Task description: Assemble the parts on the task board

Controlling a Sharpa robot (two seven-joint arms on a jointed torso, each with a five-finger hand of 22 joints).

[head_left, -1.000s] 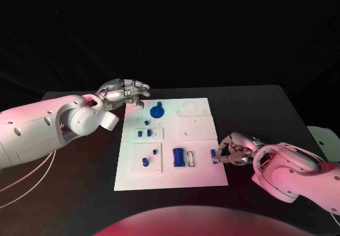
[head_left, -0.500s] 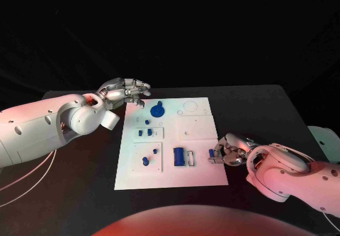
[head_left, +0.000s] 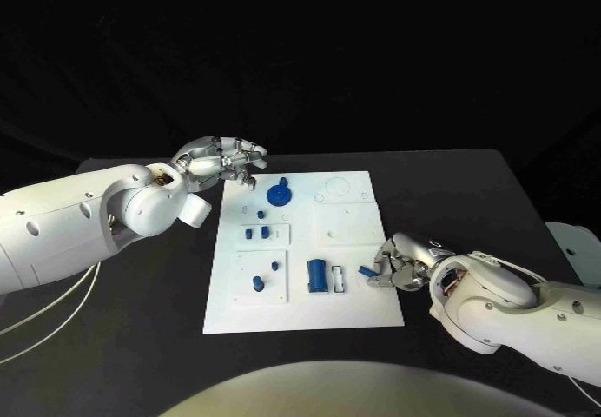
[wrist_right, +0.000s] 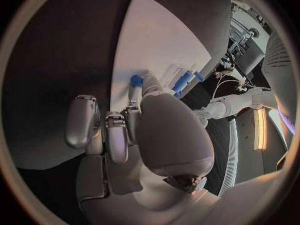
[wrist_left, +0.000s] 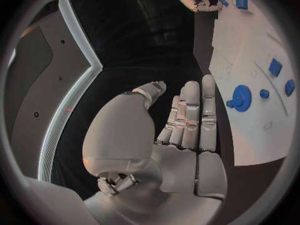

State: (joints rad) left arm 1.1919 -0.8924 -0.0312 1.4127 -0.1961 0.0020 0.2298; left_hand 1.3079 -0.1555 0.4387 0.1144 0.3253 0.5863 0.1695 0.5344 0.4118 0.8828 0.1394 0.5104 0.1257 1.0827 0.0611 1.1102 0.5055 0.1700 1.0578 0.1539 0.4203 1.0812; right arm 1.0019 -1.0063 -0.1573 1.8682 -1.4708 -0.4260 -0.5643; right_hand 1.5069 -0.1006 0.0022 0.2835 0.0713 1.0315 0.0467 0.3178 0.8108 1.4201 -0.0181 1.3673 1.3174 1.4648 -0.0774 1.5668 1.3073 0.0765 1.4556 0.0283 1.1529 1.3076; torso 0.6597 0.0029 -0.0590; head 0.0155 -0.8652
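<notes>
At the board's [head_left: 351,308] lower right edge the right hand [head_left: 403,263] seems to pinch a small blue peg [head_left: 368,271], best laid flat; the left hand [head_left: 221,162] hangs empty, fingers apart.

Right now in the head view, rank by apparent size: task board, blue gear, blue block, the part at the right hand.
1. task board
2. blue gear and blue block: look alike in area, so no ranking between them
3. small part pinched by the right hand, partly hidden by the fingers, so its full size is unsure.
</notes>
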